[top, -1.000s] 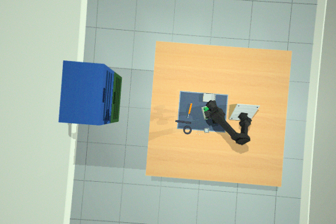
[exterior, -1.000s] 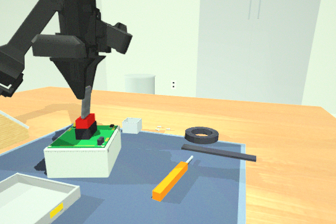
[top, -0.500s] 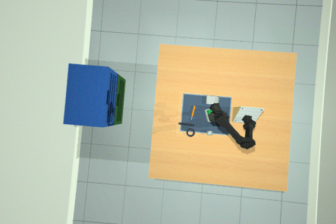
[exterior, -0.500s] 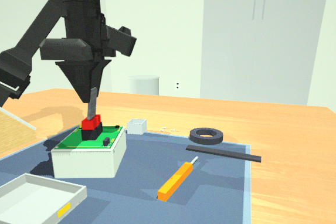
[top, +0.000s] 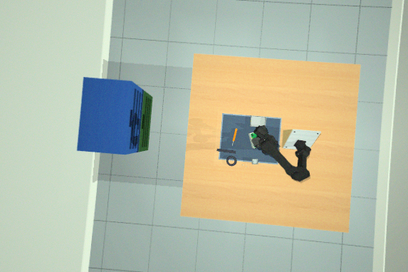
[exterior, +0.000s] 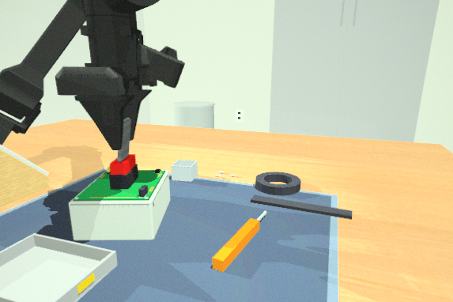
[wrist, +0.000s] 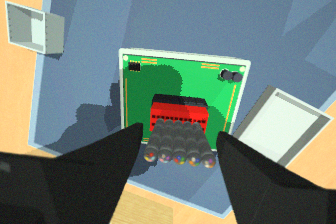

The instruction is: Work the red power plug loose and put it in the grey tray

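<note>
From the top, the arm [top: 283, 161] reaches over a blue mat [top: 230, 122] [exterior: 190, 237] [wrist: 210, 20], its gripper [top: 255, 142] [exterior: 123, 148] [wrist: 179, 133] covering the red plug and much of the circuit board [top: 253, 135] [exterior: 100, 191] [wrist: 165, 80]. Only this view shows the blue cabinet [top: 107, 115], left of the table.

In the exterior view, the plug [exterior: 123, 165] [wrist: 179, 112] sits on its black socket [exterior: 121, 182] [wrist: 180, 99], grey cable [exterior: 124, 138] [wrist: 180, 145] rising beside the fingers. A screwdriver [exterior: 235, 245] [top: 235, 135], black bar [exterior: 301, 206] [top: 226, 151] and dark ring [exterior: 277, 190] [top: 227, 161] lie right; the near-left tray [exterior: 76, 242] [top: 258, 121] [wrist: 302, 102] is cut off.

At the wrist, the fingers stand partly open, holding nothing, with gaps either side of the cable, which hides the plug's near part. The tray lies right, apart from the board.
</note>
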Tool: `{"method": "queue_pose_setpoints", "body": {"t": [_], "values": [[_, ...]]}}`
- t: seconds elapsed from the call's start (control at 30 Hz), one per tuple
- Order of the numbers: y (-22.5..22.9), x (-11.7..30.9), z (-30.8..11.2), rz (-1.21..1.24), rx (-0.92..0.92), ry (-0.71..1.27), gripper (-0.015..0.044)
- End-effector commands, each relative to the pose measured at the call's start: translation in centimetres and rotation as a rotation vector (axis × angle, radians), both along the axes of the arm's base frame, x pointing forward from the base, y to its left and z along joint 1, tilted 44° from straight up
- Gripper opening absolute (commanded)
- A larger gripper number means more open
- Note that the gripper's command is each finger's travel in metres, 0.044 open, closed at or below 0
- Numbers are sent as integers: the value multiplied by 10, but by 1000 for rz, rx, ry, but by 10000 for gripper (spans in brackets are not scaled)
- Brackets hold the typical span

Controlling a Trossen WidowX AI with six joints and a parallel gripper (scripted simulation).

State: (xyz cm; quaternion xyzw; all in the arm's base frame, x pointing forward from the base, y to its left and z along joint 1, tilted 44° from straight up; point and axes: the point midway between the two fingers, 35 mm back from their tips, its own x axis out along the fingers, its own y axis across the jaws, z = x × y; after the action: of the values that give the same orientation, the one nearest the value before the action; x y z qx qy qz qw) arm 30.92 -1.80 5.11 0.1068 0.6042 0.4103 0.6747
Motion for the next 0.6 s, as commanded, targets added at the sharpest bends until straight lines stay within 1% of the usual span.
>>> {"method": "queue_pose_setpoints", "body": {"t": [0.0, 0.03, 0.33, 0.37, 0.57], "values": [[3, 0, -2, -2, 3, 0, 250], [3, 0, -2, -2, 3, 0, 250], [3, 0, -2, -2, 3, 0, 13], [3, 0, -2, -2, 3, 0, 0], [3, 0, -2, -2, 3, 0, 0]]}}
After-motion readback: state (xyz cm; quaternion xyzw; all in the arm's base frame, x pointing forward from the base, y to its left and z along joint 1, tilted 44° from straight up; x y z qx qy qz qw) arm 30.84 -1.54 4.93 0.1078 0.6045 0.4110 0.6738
